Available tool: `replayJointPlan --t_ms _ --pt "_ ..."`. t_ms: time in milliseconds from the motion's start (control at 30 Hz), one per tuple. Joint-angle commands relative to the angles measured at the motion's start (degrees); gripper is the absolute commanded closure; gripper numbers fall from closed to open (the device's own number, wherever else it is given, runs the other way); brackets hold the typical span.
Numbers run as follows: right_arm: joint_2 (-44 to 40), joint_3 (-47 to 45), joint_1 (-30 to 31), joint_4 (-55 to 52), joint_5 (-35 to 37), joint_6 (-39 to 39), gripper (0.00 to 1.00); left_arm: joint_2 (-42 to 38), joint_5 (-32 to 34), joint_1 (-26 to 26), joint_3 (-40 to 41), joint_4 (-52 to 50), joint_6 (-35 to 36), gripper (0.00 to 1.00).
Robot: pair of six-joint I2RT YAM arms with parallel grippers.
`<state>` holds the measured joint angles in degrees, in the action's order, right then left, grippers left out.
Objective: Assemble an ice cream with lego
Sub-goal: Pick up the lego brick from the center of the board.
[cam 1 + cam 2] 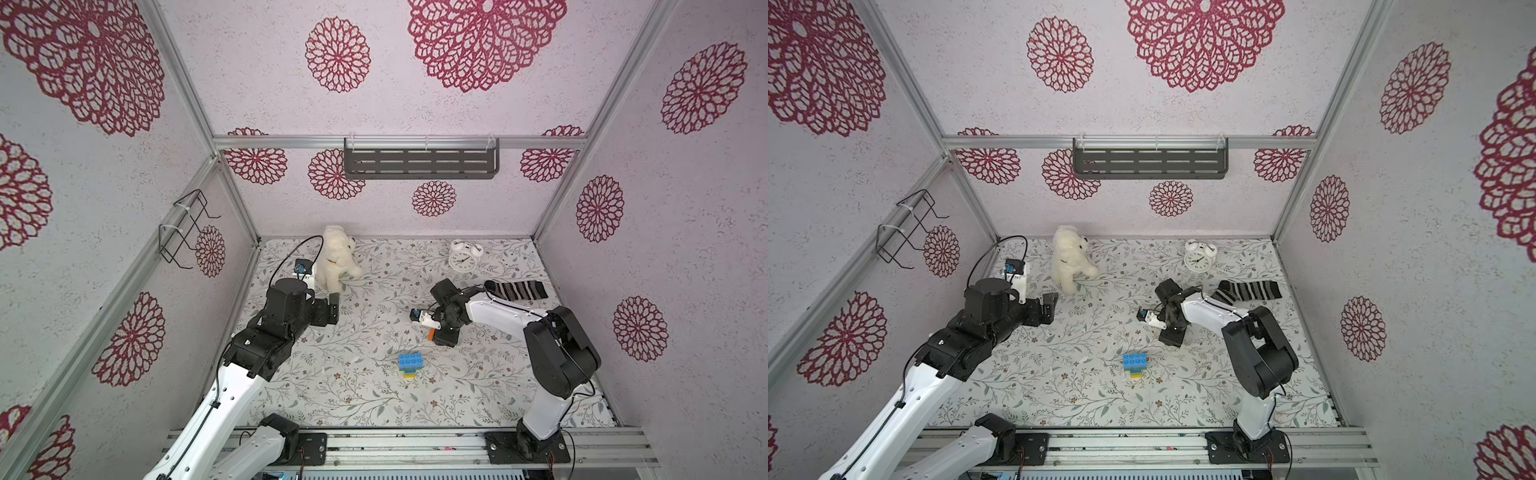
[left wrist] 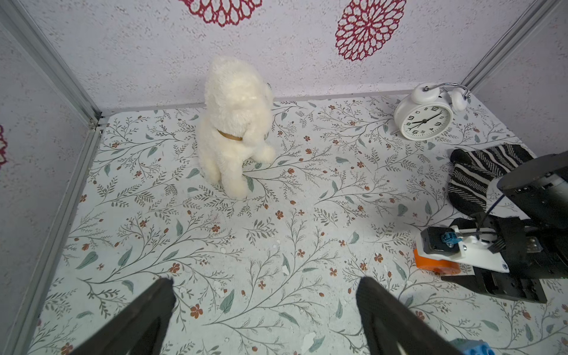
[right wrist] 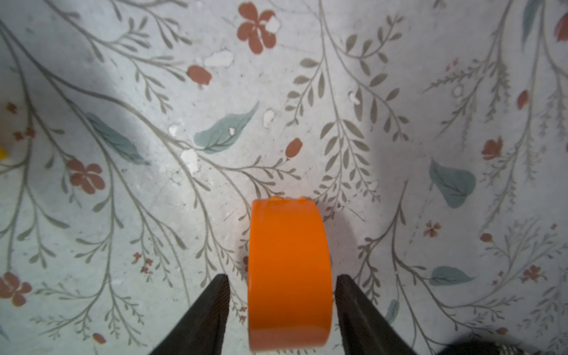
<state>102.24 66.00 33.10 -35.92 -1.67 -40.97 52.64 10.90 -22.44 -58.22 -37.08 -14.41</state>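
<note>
Nearly done: stack (image 1: 411, 366) stood mid-table w/ blue brick (image 1: 410, 360) on top; orange dome (image 3: 289, 270) not yet added, sat on mat (image 3: 92, 190) betw. R gripper (image 3: 282, 276) jaws, narrow gaps, ungripped. L gripper (image 2: 266, 279) wide, empty.

Spreading across the booth floor, a tabletop (image 1: 332, 399) printed with leafy sprigs and small red flowers. Sitting upright near the back left, a white plush dog (image 1: 336, 257). Resting near the back right, a white alarm clock (image 1: 462, 259), with a striped sock (image 1: 517, 289) lying just in front of it. Resting toward the front middle, a stack of bricks (image 1: 410, 365) showing light blue, green and yellow. Lying between stack and sock, an orange half-round brick (image 3: 289, 276).
</note>
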Motion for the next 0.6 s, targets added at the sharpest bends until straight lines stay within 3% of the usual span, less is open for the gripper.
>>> replayJointPlan --t_ms 0,567 --pt "0.1 2.01 0.3 -1.17 0.09 0.63 0.46 0.18 -0.67 0.61 0.21 1.45 0.18 0.03" --pt "1.11 2.47 0.3 -1.87 -1.0 0.89 0.65 0.44 -0.99 0.73 0.21 1.33 0.53 0.03"
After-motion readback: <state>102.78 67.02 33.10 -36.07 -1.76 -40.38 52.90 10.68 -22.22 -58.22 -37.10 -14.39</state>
